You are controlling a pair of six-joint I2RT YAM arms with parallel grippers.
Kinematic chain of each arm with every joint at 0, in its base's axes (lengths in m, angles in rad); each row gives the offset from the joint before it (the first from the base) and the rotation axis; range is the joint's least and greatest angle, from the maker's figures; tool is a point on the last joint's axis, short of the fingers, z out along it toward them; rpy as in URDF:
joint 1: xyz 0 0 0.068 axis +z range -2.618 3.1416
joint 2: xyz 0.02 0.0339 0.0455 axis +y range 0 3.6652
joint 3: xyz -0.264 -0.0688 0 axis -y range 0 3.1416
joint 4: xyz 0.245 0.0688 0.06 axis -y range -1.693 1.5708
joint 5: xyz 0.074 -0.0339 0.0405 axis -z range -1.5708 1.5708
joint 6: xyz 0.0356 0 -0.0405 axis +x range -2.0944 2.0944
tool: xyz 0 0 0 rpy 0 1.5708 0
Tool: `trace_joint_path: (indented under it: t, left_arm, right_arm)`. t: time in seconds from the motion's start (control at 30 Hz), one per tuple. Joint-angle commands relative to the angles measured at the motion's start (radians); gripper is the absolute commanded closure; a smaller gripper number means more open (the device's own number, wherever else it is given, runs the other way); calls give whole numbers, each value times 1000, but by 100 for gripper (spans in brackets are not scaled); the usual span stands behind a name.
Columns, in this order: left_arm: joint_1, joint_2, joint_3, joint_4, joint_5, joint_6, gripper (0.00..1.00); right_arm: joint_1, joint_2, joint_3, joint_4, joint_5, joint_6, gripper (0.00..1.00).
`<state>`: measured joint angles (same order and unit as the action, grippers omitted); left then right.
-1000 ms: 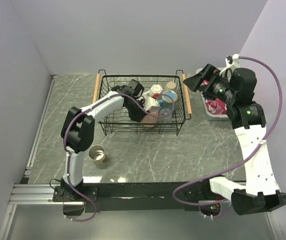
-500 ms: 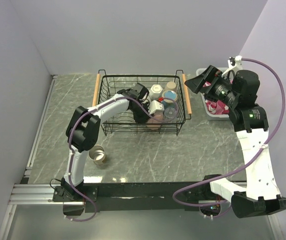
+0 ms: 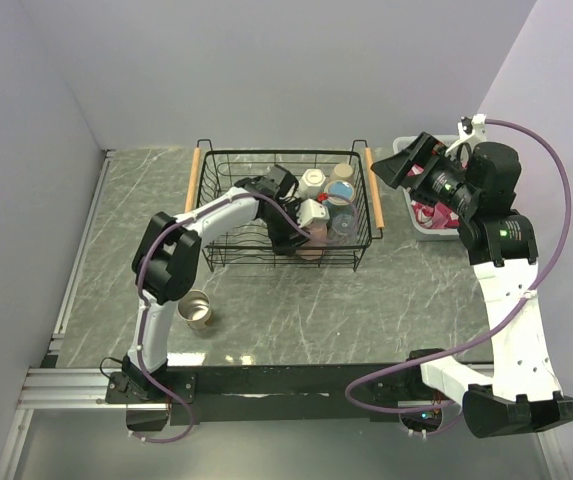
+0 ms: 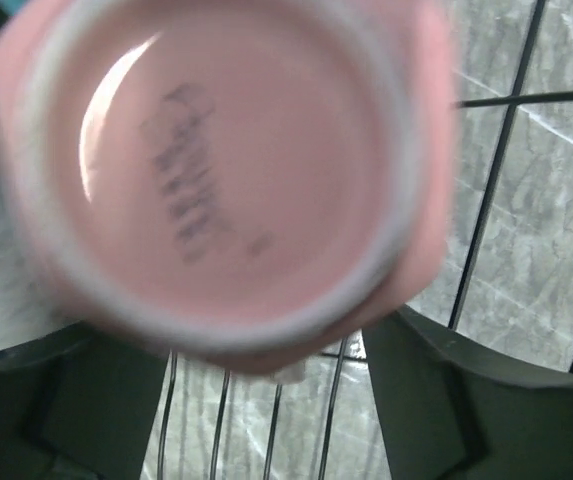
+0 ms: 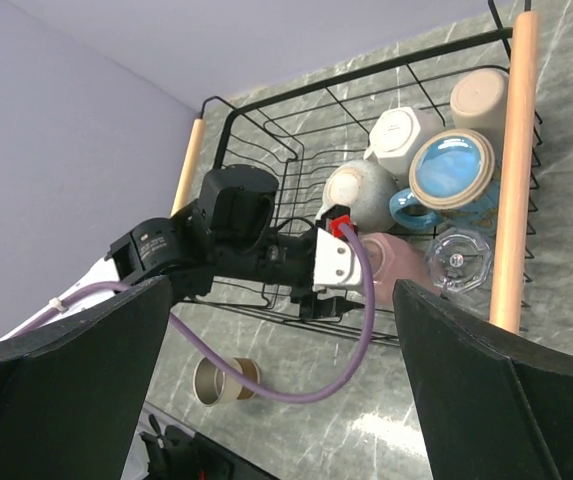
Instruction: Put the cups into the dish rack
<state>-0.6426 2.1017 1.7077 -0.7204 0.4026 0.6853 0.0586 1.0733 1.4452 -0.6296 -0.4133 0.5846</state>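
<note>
The black wire dish rack (image 3: 282, 153) holds several cups: a white mug (image 3: 312, 182), a tan cup (image 3: 343, 171), a blue mug (image 3: 341, 190), a clear glass (image 3: 344, 222) and a second white mug (image 3: 314, 212). A pink mug (image 4: 226, 160) lies at the rack's front right, its base facing the left wrist camera. My left gripper (image 3: 301, 235) is inside the rack with its fingers (image 4: 486, 410) spread wide on either side of that mug. A steel cup (image 3: 197, 310) lies on the table in front of the rack. My right gripper (image 3: 406, 165) hangs open and empty right of the rack.
A white plastic basket (image 3: 428, 215) with pink cloth sits at the table's right edge, under the right arm. The rack's wooden handles (image 5: 514, 180) run along its short sides. The left arm's purple cable (image 5: 366, 330) loops over the rack's front rim.
The left arm carried the pink mug to the rack's front right, and its jaws have now spread apart off it. The right arm barely moved.
</note>
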Motion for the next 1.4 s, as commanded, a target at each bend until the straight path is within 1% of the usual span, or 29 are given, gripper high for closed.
trace_joint_path:
  t: [0.0, 0.07, 0.13, 0.2, 0.23, 0.27, 0.3, 0.33, 0.37, 0.4, 0.43, 0.47, 0.5, 0.57, 0.6, 0.63, 0.7, 0.73, 0.87, 0.9, 0.93, 0.97, 1.03, 1.07, 1.13, 1.17, 1.23, 1.33, 1.37]
  left_arm:
    - [27, -69, 82, -57, 61, -39, 21]
    - [46, -89, 124, -99, 102, -67, 20]
    - [67, -114, 202, -154, 133, -96, 19]
    - [87, -140, 274, -174, 174, -134, 18]
    - [110, -176, 291, -178, 189, -153, 17]
    - [122, -195, 306, -180, 206, -170, 17]
    - [135, -215, 326, -175, 226, -203, 16]
    - [165, -256, 331, -168, 237, -222, 16]
    - [184, -278, 331, -137, 243, -243, 16]
    - [202, -299, 311, -113, 245, -291, 16]
    - [242, -351, 293, -88, 245, -315, 15]
    - [262, -376, 273, -59, 243, -335, 16]
    - [280, -403, 221, -6, 237, -381, 15]
    - [345, -486, 163, 45, 229, -420, 15]
    - [365, -512, 109, 77, 226, -449, 15]
    - [403, -563, 83, 87, 222, -460, 15]
    - [435, -606, 15, 88, 205, -478, 15]
    - [466, -649, -6, 85, 199, -486, 15]
    - [549, -767, -146, 110, 170, -543, 14]
    - [564, -787, -164, 113, 162, -559, 14]
    - [586, -821, -180, 111, 154, -567, 14]
    - [600, -835, -206, 107, 151, -581, 14]
    - [630, -859, -221, 90, 163, -621, 14]
    - [638, -864, -232, 67, 169, -628, 14]
    - [640, -890, -250, 58, 176, -639, 14]
    - [644, -899, -272, 59, 177, -642, 14]
    - [664, -922, -289, 55, 165, -642, 14]
    - [679, -953, -316, 53, 153, -645, 14]
    - [684, -962, -327, 52, 151, -645, 14]
  right_arm:
    - [-8, -6, 1, 33, -15, -2, 0]
    - [-8, 5, 12, 21, -7, -12, 0]
    - [-8, 11, 24, -13, 11, -35, 0]
    - [-5, 27, 44, -56, 25, -74, 0]
    - [-2, 36, 59, -77, 48, -86, 0]
    - [26, 62, 76, -103, 76, -107, 0]
    - [56, 83, 99, -183, 120, -159, 0]
    - [94, 112, 172, -235, 181, -190, 0]
    - [207, 184, 211, -290, 331, -215, 0]
    - [260, 226, 249, -388, 397, -256, 0]
    - [317, 264, 315, -425, 444, -270, 0]
    - [360, 331, 339, -452, 502, -270, 0]
    - [427, 358, 359, -479, 505, -270, 0]
    - [481, 416, 405, -481, 511, -266, 0]
    - [541, 434, 420, -482, 504, -267, 0]
    - [566, 451, 452, -486, 498, -272, 0]
    - [624, 510, 484, -516, 496, -290, 0]
    - [674, 546, 507, -524, 492, -296, 0]
    - [760, 609, 521, -510, 421, -315, 0]
    - [777, 617, 521, -490, 416, -318, 0]
    - [793, 628, 523, -481, 369, -318, 0]
    - [831, 648, 523, -472, 355, -321, 0]
    - [865, 666, 511, -437, 317, -310, 0]
    - [906, 689, 506, -421, 280, -305, 1]
    - [949, 726, 492, -374, 266, -275, 4]
    - [967, 741, 492, -351, 254, -264, 9]
    - [1021, 776, 486, -331, 243, -232, 10]
    - [1069, 807, 437, -247, 214, -197, 16]
    - [1078, 820, 429, -211, 211, -180, 21]
